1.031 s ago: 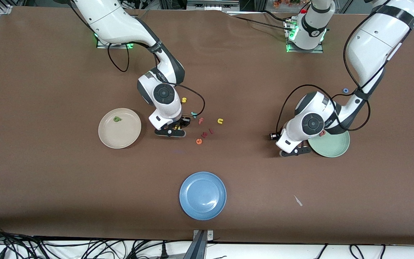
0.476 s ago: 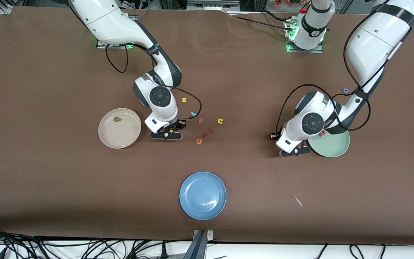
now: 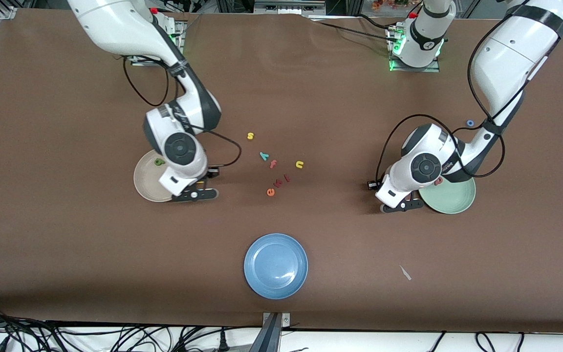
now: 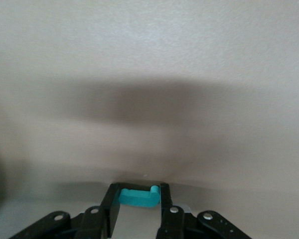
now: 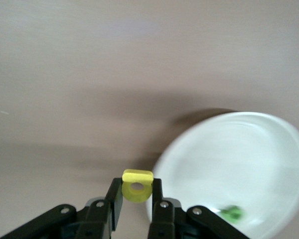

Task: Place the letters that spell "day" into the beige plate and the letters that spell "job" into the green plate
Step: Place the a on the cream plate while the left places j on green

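Note:
My right gripper (image 3: 197, 189) is shut on the yellow looped letter (image 5: 137, 187) and hangs over the table just beside the beige plate (image 3: 147, 183). The dark green letter (image 3: 159, 161) lies in that plate. My left gripper (image 3: 402, 203) is shut on the teal hooked "j" (image 4: 137, 196), low over the table next to the green plate (image 3: 450, 200). The pinkish-red letter (image 3: 439, 181) shows in that plate, partly hidden by the left arm. The blue ring "o" (image 3: 469, 122) lies farther from the camera. The teal "y" (image 3: 264, 156) lies mid-table.
Around the teal "y" lie a yellow "s" (image 3: 250, 136), a pink "f" (image 3: 272, 164), a yellow "u" (image 3: 299, 165), an orange "e" (image 3: 270, 192) and two small red letters (image 3: 282, 180). A blue plate (image 3: 275, 265) sits nearest the camera.
My right arm has carried the yellow letter from the cluster of letters toward the beige plate. The left arm has stayed beside the green plate.

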Robot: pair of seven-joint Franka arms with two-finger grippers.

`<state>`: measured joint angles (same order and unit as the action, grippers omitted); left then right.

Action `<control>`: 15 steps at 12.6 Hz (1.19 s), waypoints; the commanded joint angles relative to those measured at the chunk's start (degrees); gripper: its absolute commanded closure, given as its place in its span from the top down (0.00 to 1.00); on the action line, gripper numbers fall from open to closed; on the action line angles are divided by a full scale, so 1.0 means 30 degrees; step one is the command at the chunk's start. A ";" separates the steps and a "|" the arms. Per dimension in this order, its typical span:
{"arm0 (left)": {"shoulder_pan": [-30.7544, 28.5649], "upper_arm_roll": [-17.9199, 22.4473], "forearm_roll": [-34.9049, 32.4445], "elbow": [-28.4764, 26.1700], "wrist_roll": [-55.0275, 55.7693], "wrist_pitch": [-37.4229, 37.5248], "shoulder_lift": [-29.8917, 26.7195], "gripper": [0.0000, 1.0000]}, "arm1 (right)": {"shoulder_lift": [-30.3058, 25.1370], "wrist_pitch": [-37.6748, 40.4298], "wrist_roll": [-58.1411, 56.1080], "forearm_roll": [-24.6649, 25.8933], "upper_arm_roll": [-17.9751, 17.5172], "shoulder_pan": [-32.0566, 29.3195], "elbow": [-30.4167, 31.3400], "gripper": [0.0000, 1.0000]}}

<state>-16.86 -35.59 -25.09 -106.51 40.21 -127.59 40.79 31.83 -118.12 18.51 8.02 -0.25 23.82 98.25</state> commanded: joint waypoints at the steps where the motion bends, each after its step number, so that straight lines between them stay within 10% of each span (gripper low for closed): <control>1: -0.1055 -0.0787 -0.0019 -0.0150 -0.1854 0.2183 -0.2368 0.12 | -0.0648 0.1401 -0.2502 -0.0006 0.1133 0.0030 0.0295 0.16; 6: -0.5856 -0.3864 0.2181 0.1050 -0.7505 0.7363 -0.4425 0.13 | -0.0707 0.1170 -0.2656 -0.0211 0.1518 0.0001 0.1056 0.44; 15: -0.8736 -0.3136 -0.1627 0.0700 -1.1500 0.7114 -0.1060 0.29 | -0.0591 0.0148 0.1489 -0.3170 0.0673 0.0877 0.1058 0.68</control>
<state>-42.77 -45.15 -27.57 -104.72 6.51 -104.97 35.22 30.51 -116.02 16.60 -0.36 3.24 24.64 101.07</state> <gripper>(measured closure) 0.656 0.317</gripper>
